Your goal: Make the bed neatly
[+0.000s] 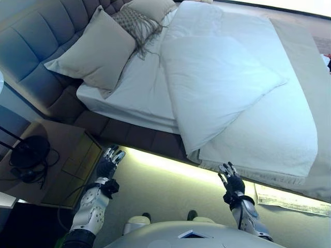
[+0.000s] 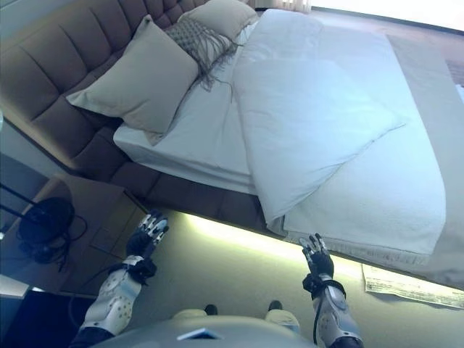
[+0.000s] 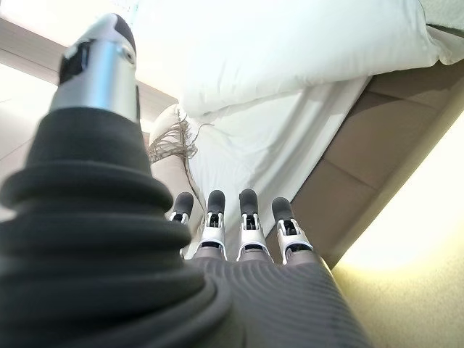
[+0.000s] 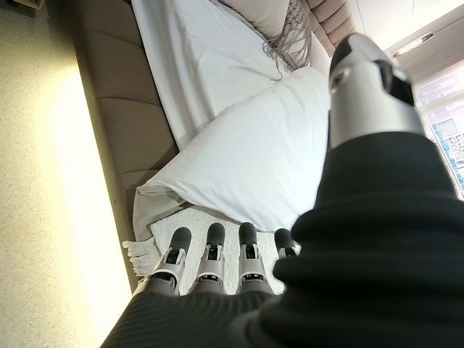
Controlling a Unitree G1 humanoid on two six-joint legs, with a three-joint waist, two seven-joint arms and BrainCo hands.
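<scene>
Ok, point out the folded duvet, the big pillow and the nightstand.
duvet (image 1: 217, 88), left eye view, middle of the folded-back flap.
big pillow (image 1: 95, 49), left eye view, centre of its face.
nightstand (image 1: 67, 150), left eye view, bare top.

We stand in a bedroom: a bed (image 1: 129, 137) with tufted upholstered headboard (image 1: 36, 46), white duvet (image 1: 217, 82), beige pillows (image 1: 98, 51) and a fringed cushion (image 1: 135, 23), a wooden nightstand (image 1: 77, 160) beside it, carpeted floor (image 1: 165, 188) below.

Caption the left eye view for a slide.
Both open hands, left and right, hover beside the bed, its white duvet folded back.
</scene>
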